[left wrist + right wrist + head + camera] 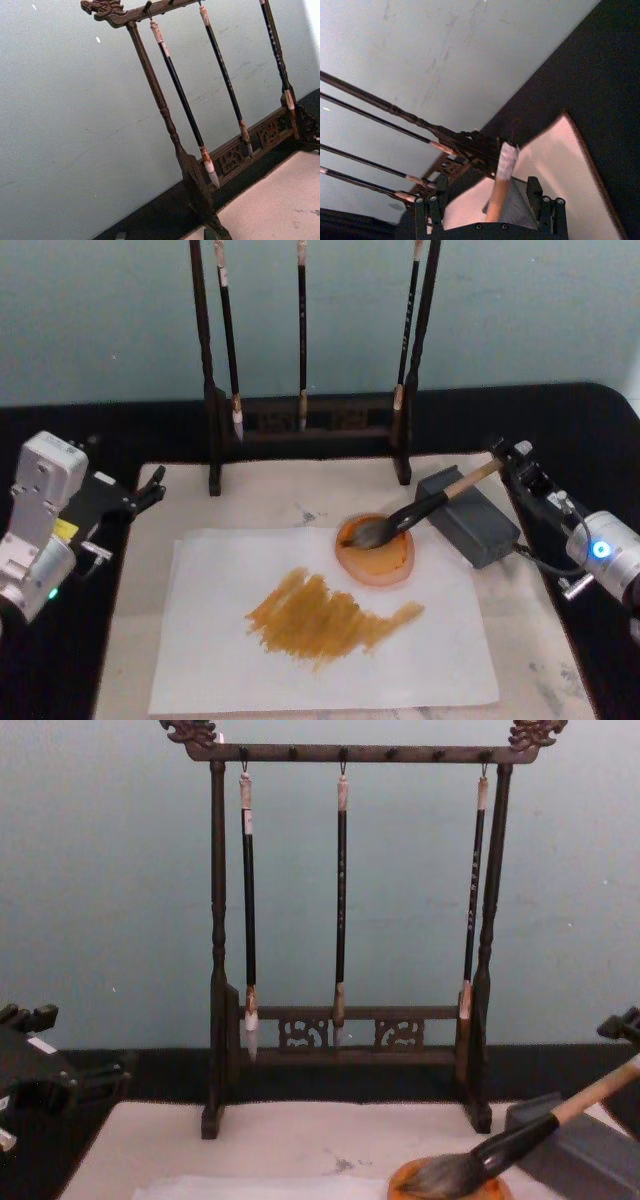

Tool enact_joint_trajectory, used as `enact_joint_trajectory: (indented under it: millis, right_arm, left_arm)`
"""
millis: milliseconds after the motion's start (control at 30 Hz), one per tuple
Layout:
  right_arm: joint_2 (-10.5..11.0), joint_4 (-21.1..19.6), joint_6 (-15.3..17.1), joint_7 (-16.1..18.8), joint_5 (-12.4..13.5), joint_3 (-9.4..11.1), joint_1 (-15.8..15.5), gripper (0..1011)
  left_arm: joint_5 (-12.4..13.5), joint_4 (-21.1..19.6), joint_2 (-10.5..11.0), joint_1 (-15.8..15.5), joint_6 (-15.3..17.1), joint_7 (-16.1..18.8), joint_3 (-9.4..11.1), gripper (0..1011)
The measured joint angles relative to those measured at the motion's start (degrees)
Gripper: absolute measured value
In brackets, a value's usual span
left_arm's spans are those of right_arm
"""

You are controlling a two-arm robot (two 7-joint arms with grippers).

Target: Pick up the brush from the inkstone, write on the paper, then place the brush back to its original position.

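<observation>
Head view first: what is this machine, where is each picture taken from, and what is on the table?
It is a robot with two arms, each ending in a pincer. One picture looks down from its head, one looks forward from its chest, and two come from its wrists. On a cream mat lies white paper with brown strokes. The big brush rests with its bristles in the orange inkstone and its handle across a grey block. The right pincer is open around the handle's end. The left pincer sits at the mat's left edge. A rack stands behind.

Brush (420, 508) bristles in orange inkstone (376, 552); paper (320, 630) (brown-streaked) underneath.
</observation>
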Motion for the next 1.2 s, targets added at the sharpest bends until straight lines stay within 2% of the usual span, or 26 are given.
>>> enact_joint_trajectory:
  millis: [33,133,167,233,267,367,400,433,467,600,633,700,767,867,900,1000,1200]
  right_arm:
    - [0.3,-0.8,-0.3,-0.9,-0.3,0.0,-0.4,1000]
    - [2.3,-5.6,-2.9,-5.2,-3.5,-0.1,-2.6,1000]
    - [3.3,-8.3,-4.4,-7.4,-6.5,-0.2,-3.8,1000]
    - [4.2,-10.8,-6.2,-9.9,-10.9,-0.5,-4.8,1000]
    - [5.2,-13.0,-8.1,-12.7,-16.2,-1.2,-5.5,1000]
    - [6.4,-15.7,-10.3,-16.3,-23.8,-2.8,-5.9,1000]
    - [7.0,-16.7,-11.3,-17.9,-29.0,-4.1,-6.0,1000]
    - [7.3,-17.0,-11.6,-18.5,-31.3,-4.7,-5.9,1000]
    - [7.6,-17.4,-12.3,-19.3,-35.9,-6.2,-5.6,1000]
    - [7.8,-17.3,-12.8,-19.5,-42.9,-8.7,-4.8,1000]
    - [7.8,-17.0,-12.9,-19.4,-45.9,-9.8,-4.3,1000]
    - [7.7,-16.5,-13.0,-19.1,-49.4,-11.2,-3.7,1000]
    - [7.6,-16.1,-13.0,-18.7,-51.2,-11.9,-3.5,1000]
    - [7.2,-14.9,-12.2,-18.6,-56.0,-13.8,-2.7,1000]
    - [7.2,-14.9,-12.2,-18.6,-56.0,-13.8,-2.7,1000]
    - [6.5,-13.5,-11.3,-18.6,-59.1,-15.1,-2.3,1000]
    - [5.3,-11.3,-10.4,-17.5,-61.1,-16.3,-2.0,1000]
  left_arm:
    - [0.0,0.0,0.0,0.0,0.0,0.0,0.0,1010]
    - [0.0,0.0,0.0,0.0,0.0,0.0,0.0,1010]
    - [0.0,0.0,0.0,0.0,0.0,0.0,0.0,1010]
    - [0.0,0.0,0.0,0.0,0.0,0.0,0.0,1009]
    - [0.0,0.0,0.0,0.0,0.0,0.0,0.0,1010]
    - [0.0,0.0,0.0,0.0,0.0,0.0,0.0,1010]
    - [0.0,0.0,0.0,0.0,0.0,0.0,0.0,1010]
    - [0.0,0.0,0.0,0.0,0.0,0.0,0.0,1010]
    - [0.0,0.0,0.0,0.0,0.0,0.0,0.0,1010]
    - [0.0,0.0,0.0,0.0,0.0,0.0,0.0,1010]
    - [0.0,0.0,0.0,0.0,0.0,0.0,0.0,1010]
    - [0.0,0.0,0.0,0.0,0.0,0.0,0.0,1010]
    - [0.0,0.0,0.0,0.0,0.0,0.0,0.0,1010]
    - [0.0,0.0,0.0,0.0,0.0,0.0,0.0,1010]
    - [0.0,0.0,0.0,0.0,0.0,0.0,0.0,1010]
    - [0.0,0.0,0.0,0.0,0.0,0.0,0.0,1010]
    - [0.0,0.0,0.0,0.0,0.0,0.0,0.0,1010]
